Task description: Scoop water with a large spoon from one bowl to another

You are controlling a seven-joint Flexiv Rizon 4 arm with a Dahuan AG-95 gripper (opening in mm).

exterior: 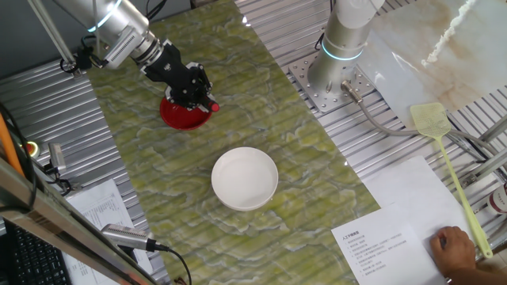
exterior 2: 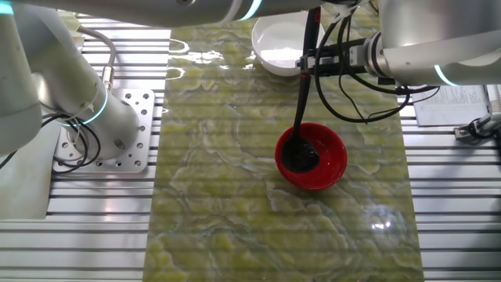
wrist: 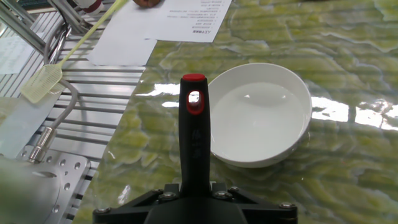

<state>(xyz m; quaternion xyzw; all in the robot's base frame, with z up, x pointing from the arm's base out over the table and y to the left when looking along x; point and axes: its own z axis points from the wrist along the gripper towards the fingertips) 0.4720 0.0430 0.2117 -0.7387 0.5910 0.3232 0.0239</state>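
Observation:
My gripper (exterior: 192, 89) is shut on the handle of the black ladle (exterior 2: 305, 86). The ladle hangs upright with its round head (exterior 2: 298, 155) down inside the red bowl (exterior 2: 332, 160). In one fixed view the gripper sits right over the red bowl (exterior: 181, 116) and hides the ladle's head. The hand view shows the black handle with its red tip (wrist: 193, 93) rising from between the jaws (wrist: 194, 190). The white bowl (exterior: 245, 178) stands apart from the red bowl, and it also shows in the hand view (wrist: 260, 114). I cannot make out clear water in either bowl.
A yellow-green fly swatter (exterior: 447, 162) lies on the metal bench at the right. Printed sheets (exterior: 396, 229) lie by it, with a person's hand (exterior: 455, 249) on them. A second arm's base (exterior: 344, 47) stands beside the green marbled mat (exterior: 261, 103).

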